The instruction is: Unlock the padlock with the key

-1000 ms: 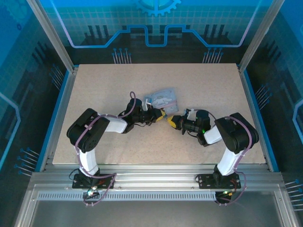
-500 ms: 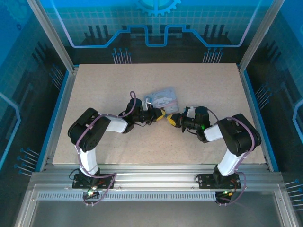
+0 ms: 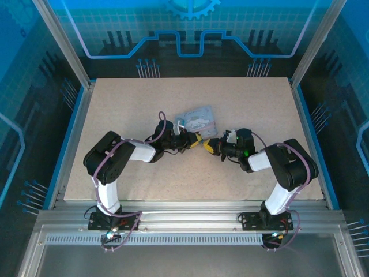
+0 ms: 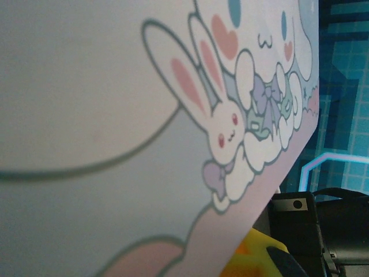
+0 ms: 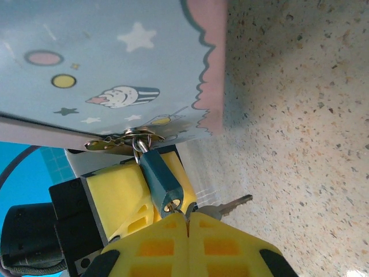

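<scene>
Where it shows just right of the padlock's base, the key (image 5: 230, 205) is a thin grey blade angled away from the padlock (image 5: 161, 182), not into its keyhole end. Its head sits at the fingertips of the right gripper (image 5: 187, 222).

Padlock: teal body, with its shackle through the brass hasp (image 5: 124, 140). It hangs with the keyhole end towards the right gripper, a position that, by judgement, lets a key be brought in straight.

Right gripper: directly below the padlock, jaws fully closed, yellow tips pressed together and touching the lock's base. Whether they pinch the key itself cannot be told.

Left gripper (image 3: 198, 140): on the far side of the padlock from the right gripper, jaws narrow and all but closed. One yellow finger lies flat behind the lock body, touching it. What it grips cannot be told; it probably steadies the lock against the coming twist.

Tin (image 5: 104, 57): pale blue with cartoon print, just above the padlock and carrying the hasp at its edge.

Worktop (image 5: 300, 115): speckled beige, lying right of the padlock.
</scene>
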Robot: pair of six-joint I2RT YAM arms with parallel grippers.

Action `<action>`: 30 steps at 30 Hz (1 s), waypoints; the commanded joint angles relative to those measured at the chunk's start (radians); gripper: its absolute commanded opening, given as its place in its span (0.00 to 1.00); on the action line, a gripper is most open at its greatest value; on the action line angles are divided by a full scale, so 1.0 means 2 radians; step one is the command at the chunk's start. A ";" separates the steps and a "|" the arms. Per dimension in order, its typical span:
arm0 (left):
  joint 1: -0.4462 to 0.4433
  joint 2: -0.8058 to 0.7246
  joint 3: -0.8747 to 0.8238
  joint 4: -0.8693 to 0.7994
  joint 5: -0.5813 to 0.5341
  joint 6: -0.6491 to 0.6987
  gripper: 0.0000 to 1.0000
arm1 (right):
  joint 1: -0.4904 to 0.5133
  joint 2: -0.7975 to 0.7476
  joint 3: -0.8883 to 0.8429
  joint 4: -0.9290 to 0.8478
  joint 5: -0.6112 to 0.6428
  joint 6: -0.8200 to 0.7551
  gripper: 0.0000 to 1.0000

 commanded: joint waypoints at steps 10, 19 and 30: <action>-0.020 -0.034 0.018 -0.077 0.033 0.036 0.00 | -0.011 -0.023 -0.022 -0.019 0.003 -0.047 0.08; -0.031 -0.030 0.024 -0.069 0.037 0.029 0.00 | 0.001 -0.028 -0.003 -0.022 0.004 -0.036 0.05; -0.028 -0.038 0.020 -0.086 0.025 0.035 0.00 | 0.002 -0.027 0.002 -0.033 0.002 -0.039 0.13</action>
